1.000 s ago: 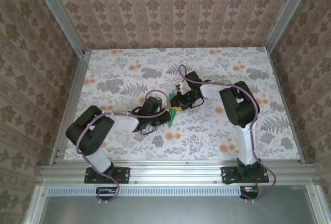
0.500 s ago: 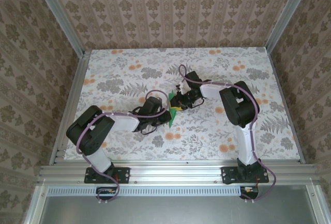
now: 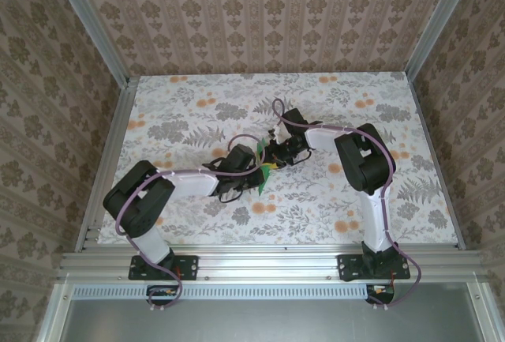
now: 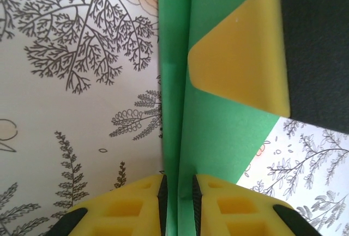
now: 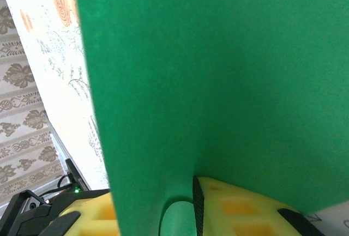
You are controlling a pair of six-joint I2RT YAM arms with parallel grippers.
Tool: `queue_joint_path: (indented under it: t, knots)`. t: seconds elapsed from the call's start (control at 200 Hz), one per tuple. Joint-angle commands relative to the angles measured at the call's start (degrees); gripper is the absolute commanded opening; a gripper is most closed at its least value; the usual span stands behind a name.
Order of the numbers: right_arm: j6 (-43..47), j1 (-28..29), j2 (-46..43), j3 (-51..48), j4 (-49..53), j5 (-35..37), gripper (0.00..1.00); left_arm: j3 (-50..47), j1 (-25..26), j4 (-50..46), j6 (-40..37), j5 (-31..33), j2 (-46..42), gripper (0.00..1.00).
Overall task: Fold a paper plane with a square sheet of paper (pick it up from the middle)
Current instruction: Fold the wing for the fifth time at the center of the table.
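From overhead, the green paper (image 3: 260, 170) sits about at the middle of the table (image 3: 181, 113). My left gripper (image 3: 252, 172) comes at it from 8 o'clock and my right gripper (image 3: 271, 155) from 2 o'clock. The two black heads crowd together there and cover most of the paper. Only small green slivers show, at 12 and 6 o'clock of the meeting point, so I cannot make out its outline or how far it is folded.

My left wrist camera looks along a folded edge running from 6 to 12 o'clock, with a crease down it. That edge stands in the narrow slot between my left fingers (image 4: 136, 203), which are cut off at the bottom of the view. They stand close on either side, but I cannot tell whether the pads actually press the paper or only flank it. At 2 o'clock one yellow finger of my right gripper lies flat against the green face, with its black body cut off by the frame edge.

In my right wrist camera the paper rises like a wall straight out from between my right fingers (image 5: 240, 209). It hides much of the finger at 7 o'clock. My right gripper is part open around the paper. A strip of table shows at 10 o'clock.
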State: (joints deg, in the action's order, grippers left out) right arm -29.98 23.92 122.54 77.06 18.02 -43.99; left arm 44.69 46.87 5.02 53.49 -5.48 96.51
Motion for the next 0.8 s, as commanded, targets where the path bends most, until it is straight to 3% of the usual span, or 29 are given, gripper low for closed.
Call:
queue_joint_path:
  t: [0.0, 0.595, 0.795]
  knots:
    - [-0.2, -1.1, 4.3, -1.5, 4.7, 9.0, 0.26, 1.6, 0.5, -3.8, -2.0, 1.8, 1.0, 0.23]
    - [-0.3, -1.0, 4.5, -1.5, 4.8, 9.1, 0.26, 4.7, 2.5, -10.2, -4.0, 7.0, -0.8, 0.24]
    - [-0.4, -1.0, 4.6, -1.4, 4.7, 9.2, 0.26, 4.6, 4.2, -11.8, -6.7, 10.2, -3.9, 0.3]
